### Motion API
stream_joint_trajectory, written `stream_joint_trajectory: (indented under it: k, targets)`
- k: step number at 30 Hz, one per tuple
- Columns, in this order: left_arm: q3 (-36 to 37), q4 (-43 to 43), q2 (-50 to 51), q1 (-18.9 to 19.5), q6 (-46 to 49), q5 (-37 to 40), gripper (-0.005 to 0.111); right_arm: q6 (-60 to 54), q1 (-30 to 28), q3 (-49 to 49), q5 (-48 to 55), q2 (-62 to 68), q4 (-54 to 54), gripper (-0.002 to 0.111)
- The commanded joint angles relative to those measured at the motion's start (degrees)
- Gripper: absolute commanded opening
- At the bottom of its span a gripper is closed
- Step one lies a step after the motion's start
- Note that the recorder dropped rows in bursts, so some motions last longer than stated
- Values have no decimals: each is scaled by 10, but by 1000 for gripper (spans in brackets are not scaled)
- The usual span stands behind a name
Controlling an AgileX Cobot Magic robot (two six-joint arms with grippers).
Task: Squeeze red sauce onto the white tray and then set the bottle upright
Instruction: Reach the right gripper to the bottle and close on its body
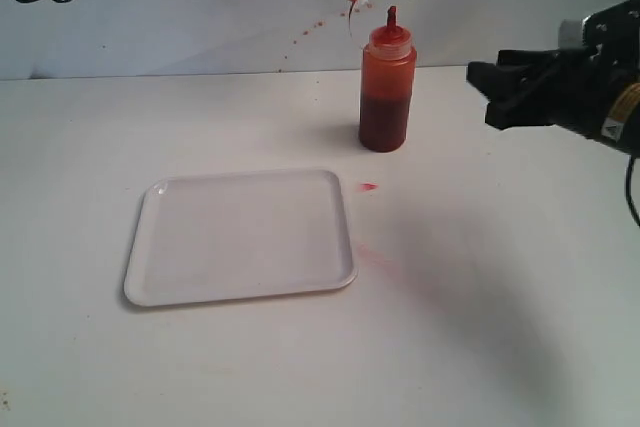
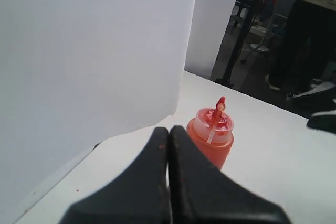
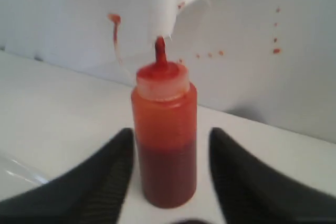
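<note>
The squeeze bottle (image 1: 386, 97) stands upright just beyond the white tray (image 1: 150, 247)'s far right corner. The right gripper (image 1: 480, 95), jaws apart, faces it. The left gripper (image 2: 168, 132) is pressed together and seemingly empty. An off-centre pinch could topple the bottle.

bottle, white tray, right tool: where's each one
bottle (image 1: 386, 97): exterior view, mid body
white tray (image 1: 240, 237): exterior view, bare centre
right tool (image 1: 483, 95): exterior view, midway between its fingertips

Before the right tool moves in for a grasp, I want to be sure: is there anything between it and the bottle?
Nothing visible stands between them. The right tool is open and faces the upright bottle; the white tray lies lower left in the exterior view, out of that path.
</note>
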Motion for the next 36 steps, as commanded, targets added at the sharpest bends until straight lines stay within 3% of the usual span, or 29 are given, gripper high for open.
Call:
stream_joint_trajectory:
  k: [1,2,9,19,25,36]
  targets:
    - [-2,-2,-7,0,1,-3,0,-35,-4,-86,-20,123,-5,101]
    - [-2,-2,-7,0,1,-3,0,-33,-3,-101,-19,143,-7,105]
    - [-2,-2,16,0,1,-3,0,-26,27,-212,-3,256,-88,105]
    - [-2,-2,38,0,5,-3,0,-35,99,-357,107,338,-83,105]
    - [-2,-2,38,0,5,-3,0,-35,103,-399,101,368,-11,105]
    - [-2,-2,38,0,7,-3,0,-35,110,-443,114,408,-24,105]
